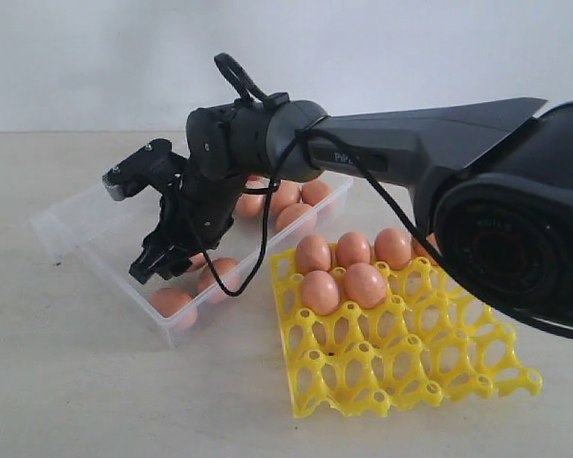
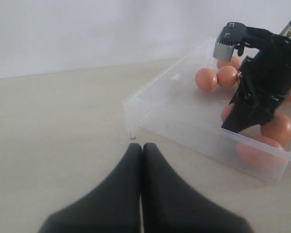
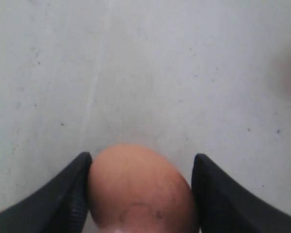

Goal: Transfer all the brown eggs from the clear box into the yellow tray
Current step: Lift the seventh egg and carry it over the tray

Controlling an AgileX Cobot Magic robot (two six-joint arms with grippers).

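Transparent, slightly frosted plastic clear box with low walls, on a pale tabletop, left in the exterior view. It contains orange-brown, matte brown eggs: a cluster at the far end and a few at the near end, partly hidden by the arm. Just beside it on the right lies the bright yellow plastic lattice tray. Five eggs sit in its cups nearest the box, three in the back row and two in front. A sliver of a possible sixth shows behind the arm. The remaining cups stand open.

The right gripper reaches across the middle and points down into the near half of the clear box. In the right wrist view its two black fingers stand fairly wide, pressed against either side of one brown egg over the box floor. The left gripper hangs still above the table, well away from the box, its fingers pressed together on nothing.

White lettering on the right arm's forearm is crossed by a black cable and cannot be read in full.
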